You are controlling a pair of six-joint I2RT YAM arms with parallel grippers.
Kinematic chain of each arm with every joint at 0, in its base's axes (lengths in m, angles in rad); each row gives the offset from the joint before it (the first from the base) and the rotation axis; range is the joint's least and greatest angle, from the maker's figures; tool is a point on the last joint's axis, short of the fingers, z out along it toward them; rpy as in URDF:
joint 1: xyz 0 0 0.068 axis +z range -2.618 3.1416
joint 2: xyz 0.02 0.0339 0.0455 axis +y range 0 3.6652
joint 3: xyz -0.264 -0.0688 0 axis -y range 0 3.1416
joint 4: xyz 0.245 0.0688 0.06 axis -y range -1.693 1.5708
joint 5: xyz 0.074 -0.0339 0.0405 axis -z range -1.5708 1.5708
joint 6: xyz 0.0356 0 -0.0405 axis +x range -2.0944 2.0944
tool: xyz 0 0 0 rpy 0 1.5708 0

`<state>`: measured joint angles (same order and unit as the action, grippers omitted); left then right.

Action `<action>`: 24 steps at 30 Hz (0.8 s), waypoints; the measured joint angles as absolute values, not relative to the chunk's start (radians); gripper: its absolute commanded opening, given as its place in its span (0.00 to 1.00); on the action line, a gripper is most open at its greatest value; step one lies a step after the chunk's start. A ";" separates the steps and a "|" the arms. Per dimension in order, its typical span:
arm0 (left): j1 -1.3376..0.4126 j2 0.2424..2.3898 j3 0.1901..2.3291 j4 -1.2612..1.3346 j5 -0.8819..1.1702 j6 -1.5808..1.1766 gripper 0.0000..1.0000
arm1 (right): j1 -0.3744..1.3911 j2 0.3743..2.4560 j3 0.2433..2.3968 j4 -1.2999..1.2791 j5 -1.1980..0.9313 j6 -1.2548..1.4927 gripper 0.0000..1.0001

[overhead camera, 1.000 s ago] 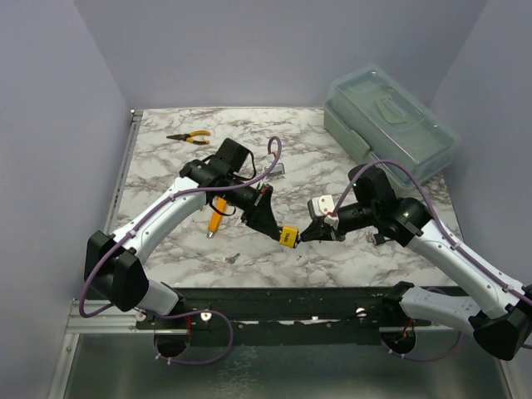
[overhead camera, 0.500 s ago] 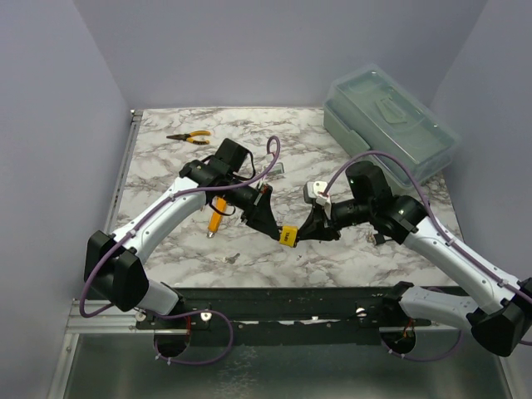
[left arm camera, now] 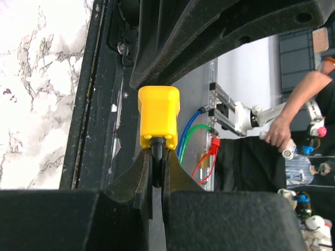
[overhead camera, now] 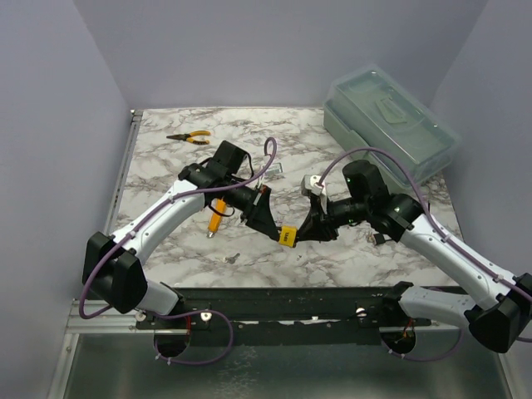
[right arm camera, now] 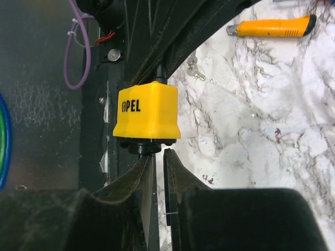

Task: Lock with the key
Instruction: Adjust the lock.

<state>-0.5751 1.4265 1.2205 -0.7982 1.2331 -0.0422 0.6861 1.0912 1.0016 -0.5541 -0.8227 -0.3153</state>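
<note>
A yellow padlock [overhead camera: 288, 236] hangs above the table's front middle, between both grippers. My left gripper [overhead camera: 277, 228] is shut on its black shackle [left arm camera: 156, 145], with the lock body [left arm camera: 158, 116] just past the fingertips [left arm camera: 144, 162]. My right gripper [overhead camera: 306, 233] meets the lock's opposite end. In the right wrist view its jaws stand only a narrow slit apart right under the black keyway collar [right arm camera: 144, 148] of the lock [right arm camera: 147, 111]. They pinch nothing there.
A yellow utility knife [overhead camera: 215, 220] lies under the left arm and shows in the right wrist view [right arm camera: 272, 27]. Small spare keys [overhead camera: 233, 258] lie on the marble near the front. Yellow pliers [overhead camera: 189, 137] lie at the back left. A clear lidded box [overhead camera: 391, 120] stands at the back right.
My right gripper has pushed left against the lock and its wrist has rolled, the white camera housing swinging up and back. The left arm and lock have barely moved.
</note>
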 measured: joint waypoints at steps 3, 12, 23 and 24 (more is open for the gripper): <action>-0.572 1.419 1.194 -0.760 1.225 -0.111 0.00 | 0.685 1.109 1.002 -0.554 -0.813 -0.271 0.17; -0.556 1.377 1.090 -0.601 1.137 -0.343 0.00 | 0.679 1.169 1.001 -0.532 -0.735 -0.114 0.19; -0.530 1.294 0.988 -0.433 1.140 -0.456 0.00 | 0.668 1.131 0.957 -0.436 -0.719 -0.075 0.34; -0.526 1.294 0.989 -0.436 1.140 -0.453 0.00 | 0.667 1.131 0.957 -0.431 -0.719 -0.088 0.38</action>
